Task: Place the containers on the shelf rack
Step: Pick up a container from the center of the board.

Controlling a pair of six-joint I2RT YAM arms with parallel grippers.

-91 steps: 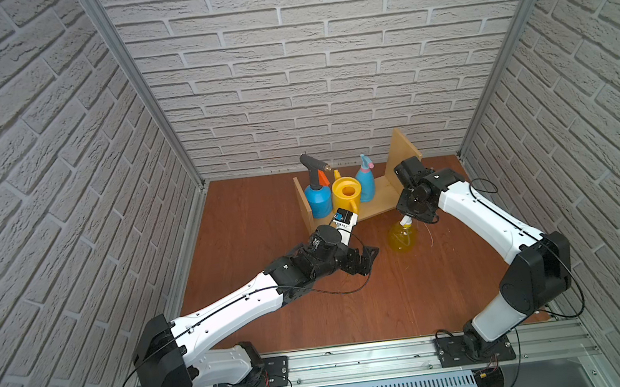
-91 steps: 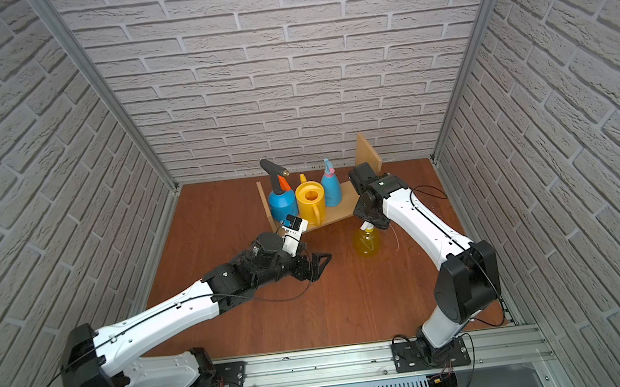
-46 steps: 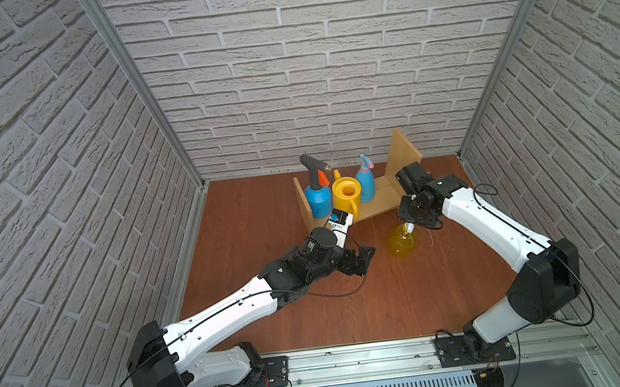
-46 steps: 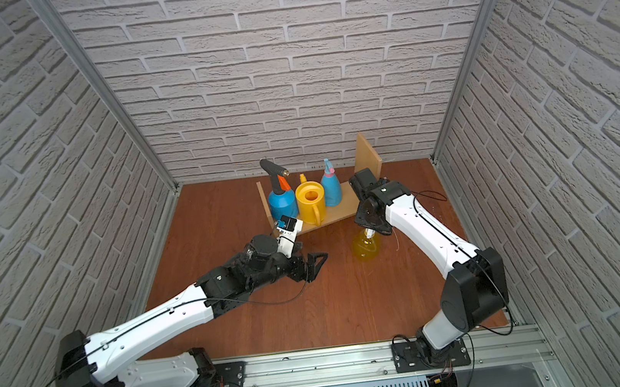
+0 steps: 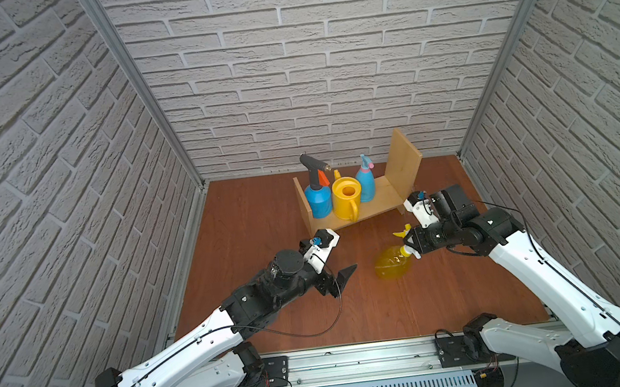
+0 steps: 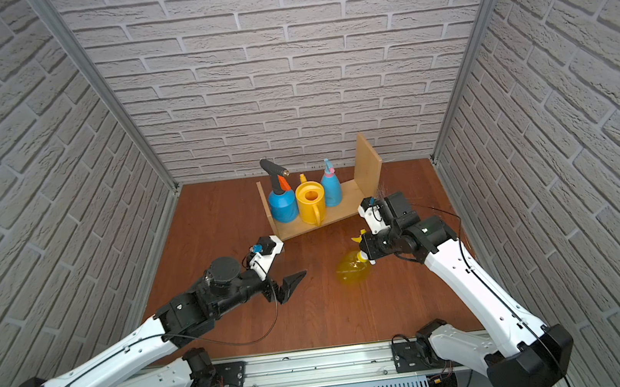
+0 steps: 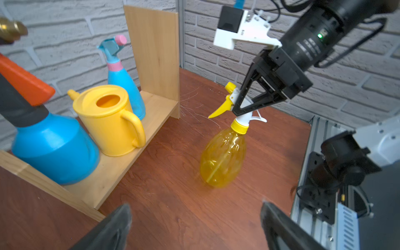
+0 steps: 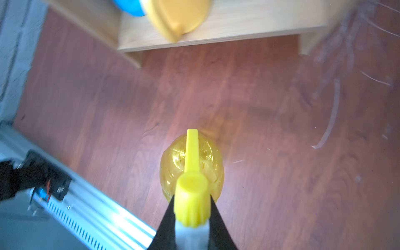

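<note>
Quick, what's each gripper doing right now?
Left gripper: open, holding nothing.
Right gripper: shut on the clear yellow spray bottle, at its spray head.

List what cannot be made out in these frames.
The yellow spray bottle: base blurred in the left wrist view; whether it touches the table cannot be told.
The watering can: blurred and cut off by the picture edge in the right wrist view.
The blue pump sprayer: head cut off by the picture edge in the left wrist view.
The blue spray bottle: lower body hidden behind the watering can, left wrist view.
</note>
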